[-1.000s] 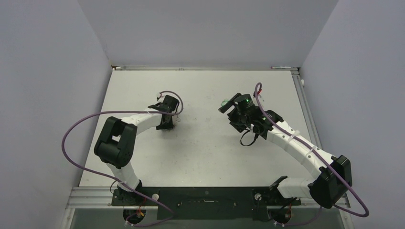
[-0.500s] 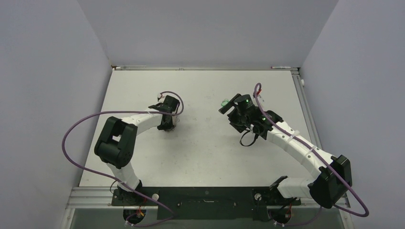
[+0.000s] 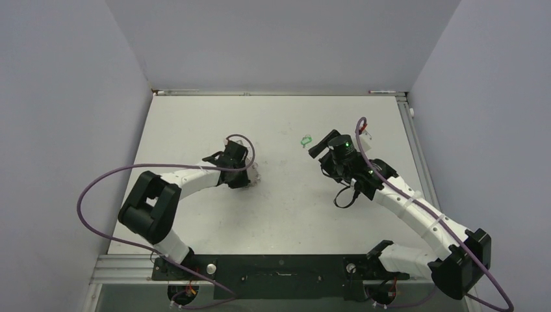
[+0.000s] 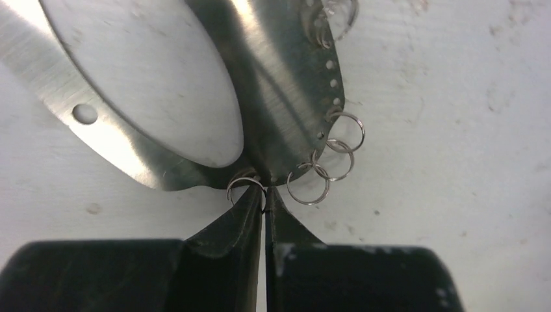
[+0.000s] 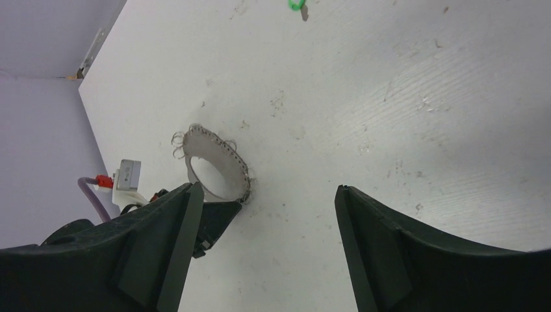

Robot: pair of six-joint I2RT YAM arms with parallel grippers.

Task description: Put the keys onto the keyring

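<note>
Well, the left gripper (image 4: 265, 200) has its fingers pinched tight on the rim of the keyring (image 4: 279, 97), just where the small wire loops (image 4: 308, 185) hang. The grey ring lies flat on the table (image 3: 292, 214). The green key (image 3: 306, 140) lies flat farther back, well apart from the ring and just beyond the right gripper (image 5: 266, 195), whose fingers are spread wide and hold nothing.
</note>
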